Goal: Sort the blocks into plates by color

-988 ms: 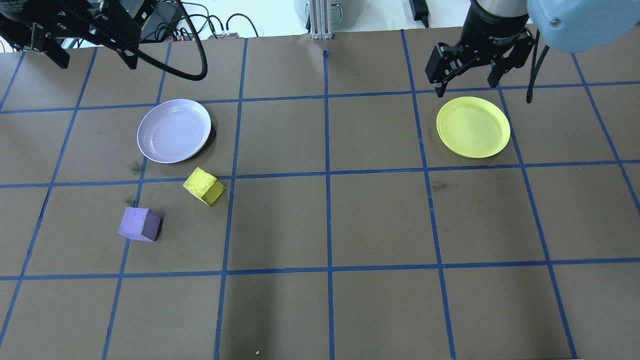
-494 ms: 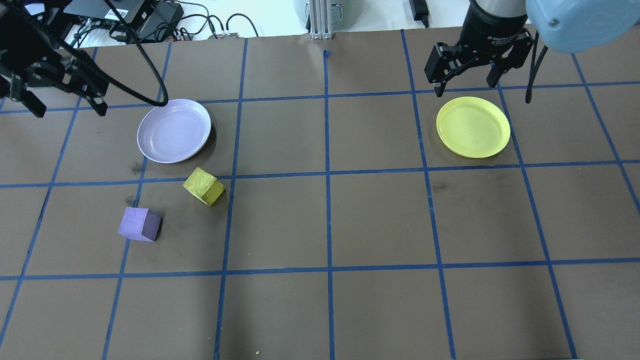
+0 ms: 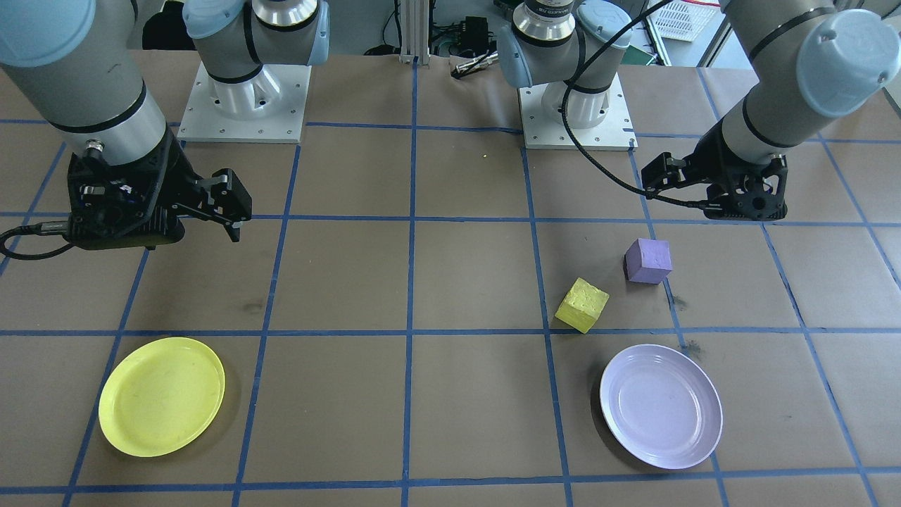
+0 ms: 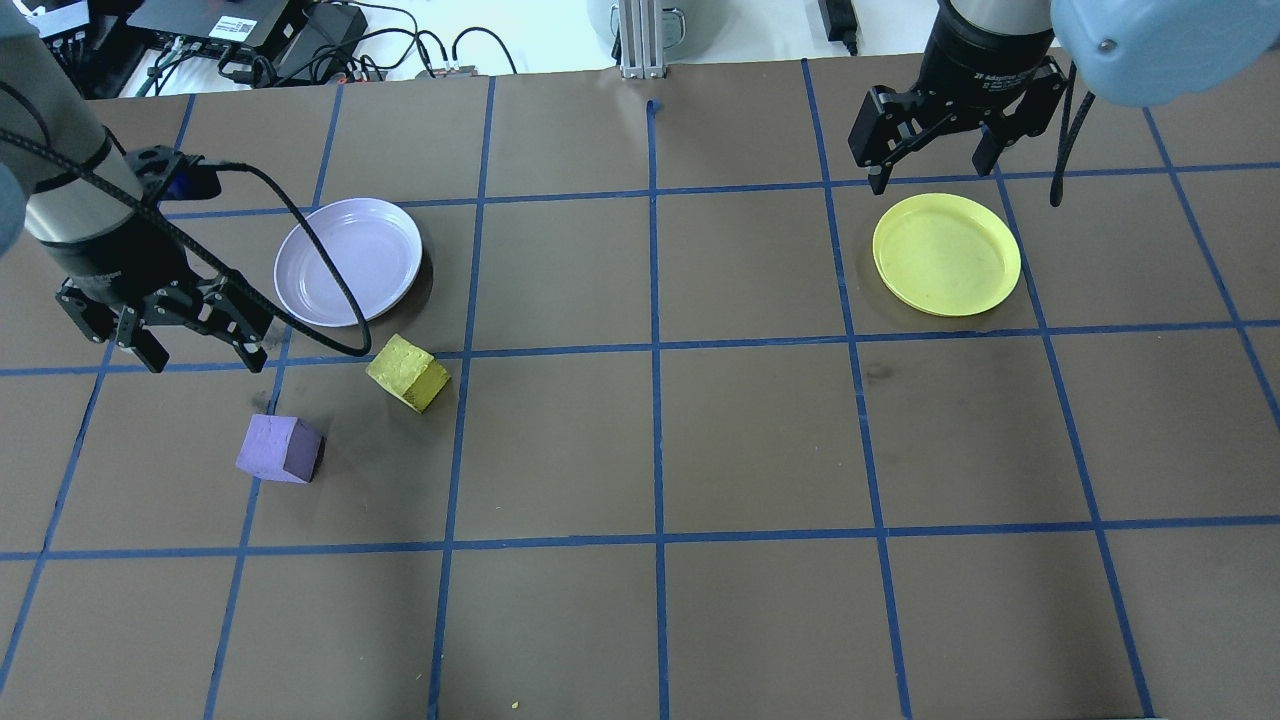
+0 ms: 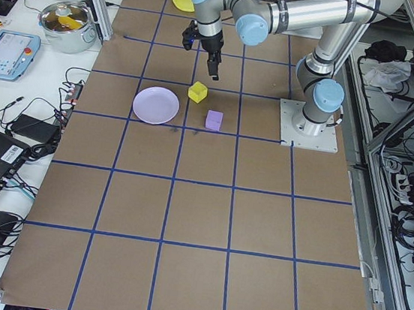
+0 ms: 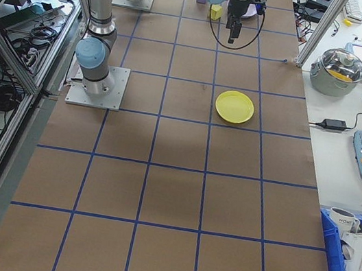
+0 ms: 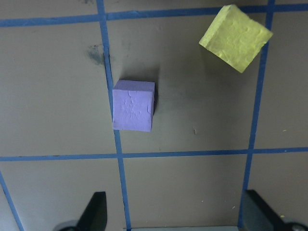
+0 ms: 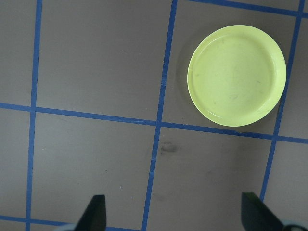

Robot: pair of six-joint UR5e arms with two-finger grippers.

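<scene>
Purple block [image 4: 279, 449] lies well below the spread-open, empty left claw [image 4: 195, 350]

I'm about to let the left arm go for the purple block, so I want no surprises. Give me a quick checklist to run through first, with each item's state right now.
1. Left hand open and holding nothing: ok.
2. Purple block free on the table, nothing on it: ok.
3. Gap between the purple block and the yellow block: ok, they sit apart.
4. Lavender plate empty and ready to receive: ok.
5. Left hand lined up over the purple block: not ok, it hangs high, off to one side of the block.
6. Right hand out of the way: ok, open by the yellow plate.
</scene>
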